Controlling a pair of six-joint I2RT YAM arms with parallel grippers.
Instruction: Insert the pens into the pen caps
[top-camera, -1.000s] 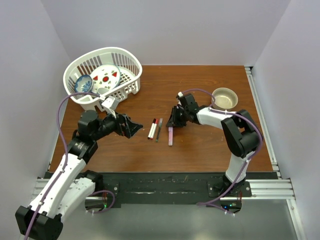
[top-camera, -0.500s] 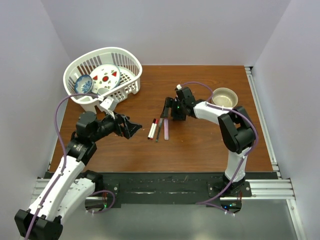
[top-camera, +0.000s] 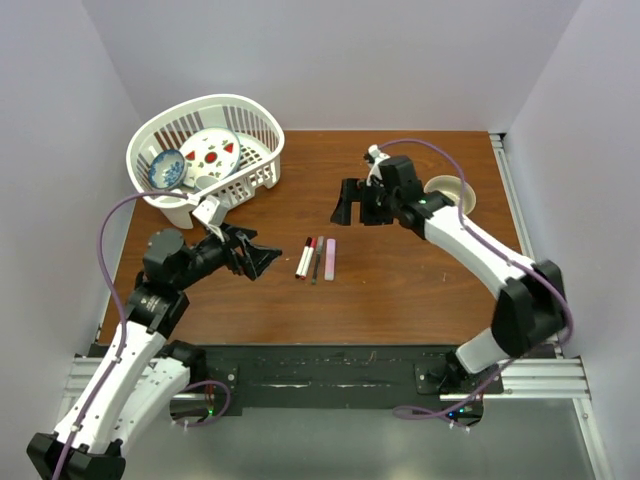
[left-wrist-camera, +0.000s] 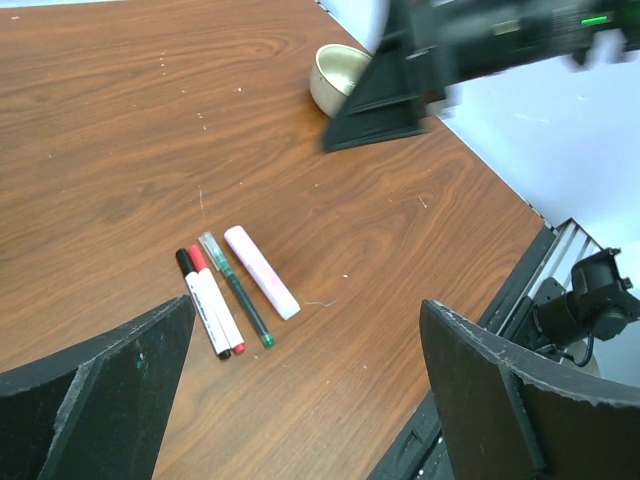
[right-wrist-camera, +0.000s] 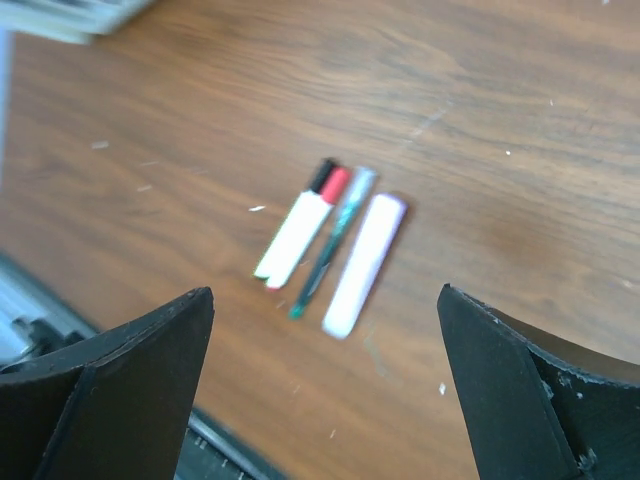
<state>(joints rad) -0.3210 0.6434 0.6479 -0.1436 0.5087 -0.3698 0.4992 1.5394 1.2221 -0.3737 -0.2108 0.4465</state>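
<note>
Centrally placed pens: four lie side by side on the table, long axes running roughly 12 to 6 o'clock in the top view
White markers: the two outermost on the 9 o'clock side; short red and black end pieces sit at their 12 o'clock ends
Thin dark pen: third from the 9 o'clock side, just beside both neighbours; pale grey at its 12 o'clock tip
Pink marker: shorter and thicker; outermost on the 3 o'clock side
Pen caps: we make out none lying apart from the pens; whether the coloured ends are seated caps, we cannot tell
Left gripper: at 9 o'clock of the pens, near them; fingers spread wide, holding nothing
Right gripper: at 1 o'clock of the pens, raised above the table; fingers likewise wide apart and empty
Handling, as we judge it: light, stiff, smooth round plastic; likely to roll or slip under a skewed pinch, but not fragile
Where to take hold: across the barrel at mid-length, leaving the writing end free; we would start with an outer pen, since the middle ones leave the fingers little room
Surroundings: white basket at 10 o'clock; pale bowl at 2 o'clock; both well apart from the pens
</note>
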